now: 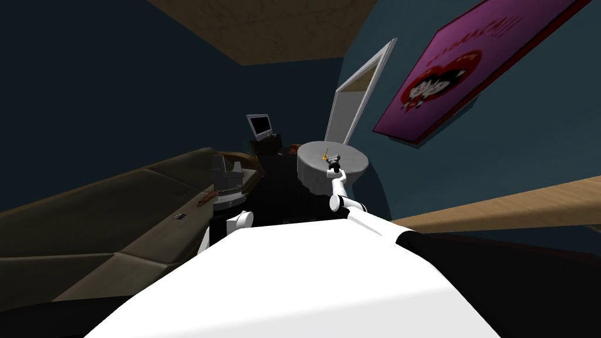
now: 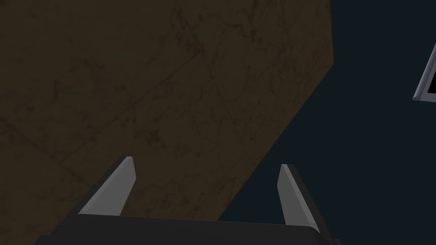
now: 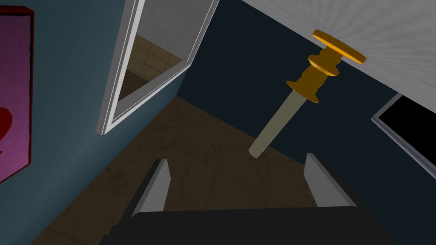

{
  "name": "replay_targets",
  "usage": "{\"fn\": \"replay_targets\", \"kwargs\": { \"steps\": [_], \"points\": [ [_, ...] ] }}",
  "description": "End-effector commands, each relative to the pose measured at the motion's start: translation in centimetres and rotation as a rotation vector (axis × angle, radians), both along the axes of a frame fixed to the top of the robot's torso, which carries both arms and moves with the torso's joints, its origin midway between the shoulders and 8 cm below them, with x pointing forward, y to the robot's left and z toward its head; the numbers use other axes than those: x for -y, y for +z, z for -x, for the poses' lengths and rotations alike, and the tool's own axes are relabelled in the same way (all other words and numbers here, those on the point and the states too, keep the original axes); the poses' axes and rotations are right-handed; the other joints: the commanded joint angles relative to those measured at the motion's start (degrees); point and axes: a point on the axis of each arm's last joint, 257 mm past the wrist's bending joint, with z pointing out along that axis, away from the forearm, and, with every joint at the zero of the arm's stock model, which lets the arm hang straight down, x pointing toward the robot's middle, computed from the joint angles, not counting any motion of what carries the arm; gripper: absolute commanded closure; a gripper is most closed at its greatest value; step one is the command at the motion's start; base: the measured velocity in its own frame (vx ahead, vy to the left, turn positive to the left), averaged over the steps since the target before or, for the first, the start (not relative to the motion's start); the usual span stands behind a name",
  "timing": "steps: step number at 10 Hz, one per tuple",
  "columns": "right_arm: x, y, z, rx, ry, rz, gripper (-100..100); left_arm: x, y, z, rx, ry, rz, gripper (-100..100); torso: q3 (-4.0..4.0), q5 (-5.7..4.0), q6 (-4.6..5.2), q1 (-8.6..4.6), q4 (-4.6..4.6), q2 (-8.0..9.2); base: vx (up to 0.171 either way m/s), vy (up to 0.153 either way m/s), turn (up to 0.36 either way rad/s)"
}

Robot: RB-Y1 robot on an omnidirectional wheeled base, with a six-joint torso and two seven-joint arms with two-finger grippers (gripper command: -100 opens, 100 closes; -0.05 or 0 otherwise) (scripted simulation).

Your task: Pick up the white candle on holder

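Beside the dark olive sofa [image 1: 117, 217], the left end effector [image 2: 205, 163] has its fingers spread apart, holding nothing. The right end effector [image 3: 237, 158] reaches over the round grey tabletop [image 1: 352, 170], fingers likewise apart. The pale candle [image 3: 276, 123] in its golden holder [image 3: 325, 68] stands on that tabletop just ahead of them, untouched.

Round grey table [image 1: 359, 163]; pale candle [image 3: 272, 127] in golden holder [image 3: 325, 70] stands directly on top.
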Motion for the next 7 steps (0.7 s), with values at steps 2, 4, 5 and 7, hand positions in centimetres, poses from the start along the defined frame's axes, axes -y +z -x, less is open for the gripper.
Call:
{"fn": "replay_targets", "kwargs": {
  "steps": [2, 4, 5, 7],
  "points": [
    [-4.3, -2.7, -0.4, -0.04, 0.04, -0.024, -100, 0.0, 0.0, 0.0, 0.0, 0.0, 0.0, 0, -0.06, -0.01, 0.0, -0.05, -0.02, -0.12, 0.169, -0.07, -0.019],
    [-4.4, -2.7, -0.4, -0.04, 0.04, -0.025, -100, 0.0, 0.0, 0.0, 0.0, 0.0, 0.0, 0, -0.03, -0.03, 0.01, -0.08, -0.01, -0.03, 0.085, -0.025, 0.001],
    [-6.4, -4.1, -0.3, -0.06, 0.058, -0.047, -100, 0.0, 0.0, 0.0, 0.0, 0.0, 0.0, 0, 0.09, 0.01, 0.01, 0.06, 0.03, 0.19, 0.123, -0.062, -0.048],
    [-6.2, -3.9, -0.2, -0.058, 0.055, -0.046, -100, 0.0, 0.0, 0.0, 0.0, 0.0, 0.0, 0, 0.0, -0.03, 0.01, -0.14, 0.0, 0.01, 0.09, -0.05, -0.001]
  ]
}}
